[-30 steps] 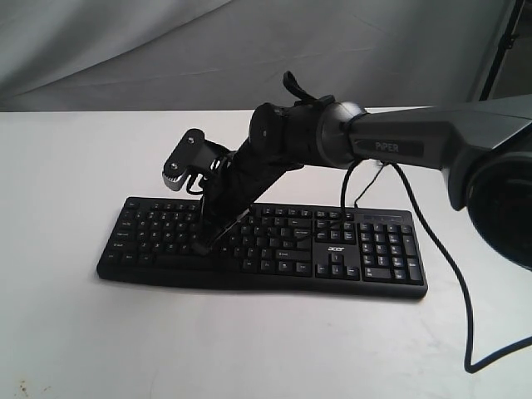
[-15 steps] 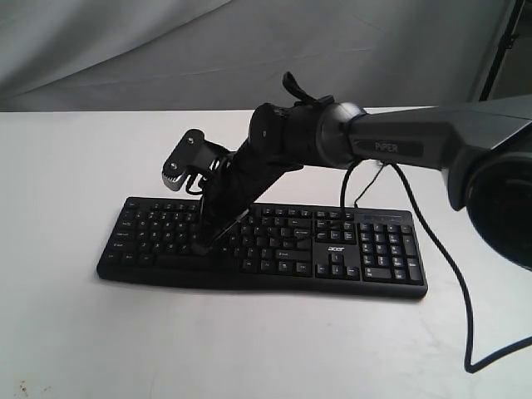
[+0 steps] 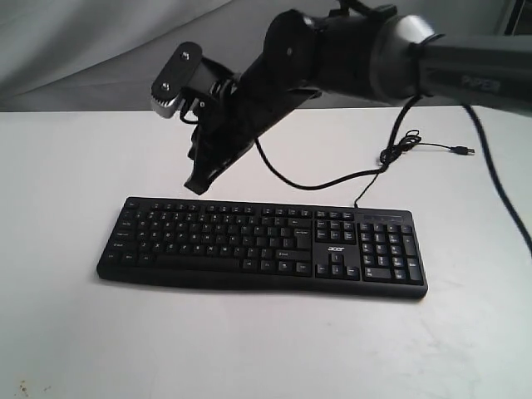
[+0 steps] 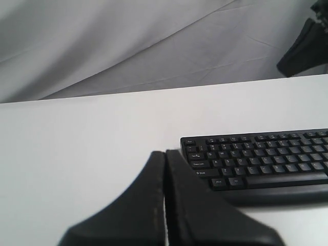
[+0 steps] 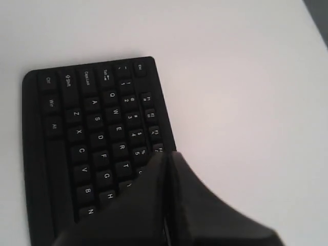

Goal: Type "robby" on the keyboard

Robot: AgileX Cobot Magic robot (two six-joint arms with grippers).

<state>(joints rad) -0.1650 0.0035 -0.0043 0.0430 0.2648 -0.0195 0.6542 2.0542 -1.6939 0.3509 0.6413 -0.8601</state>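
The keyboard (image 3: 262, 245) lies flat on the white table (image 3: 66, 332) across the lower middle of the exterior view, its cable (image 3: 403, 141) curling toward the upper right. The right gripper (image 3: 197, 183) hangs upper left of centre, clear above the keys, jaws pressed together and empty. The left gripper (image 4: 165, 154), seen only by its wrist camera, is likewise closed on nothing.

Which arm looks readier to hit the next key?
Right, probably: the right gripper, shut, hangs over the letter rows of the keyboard, while the left gripper sits off its end, away from the keys.
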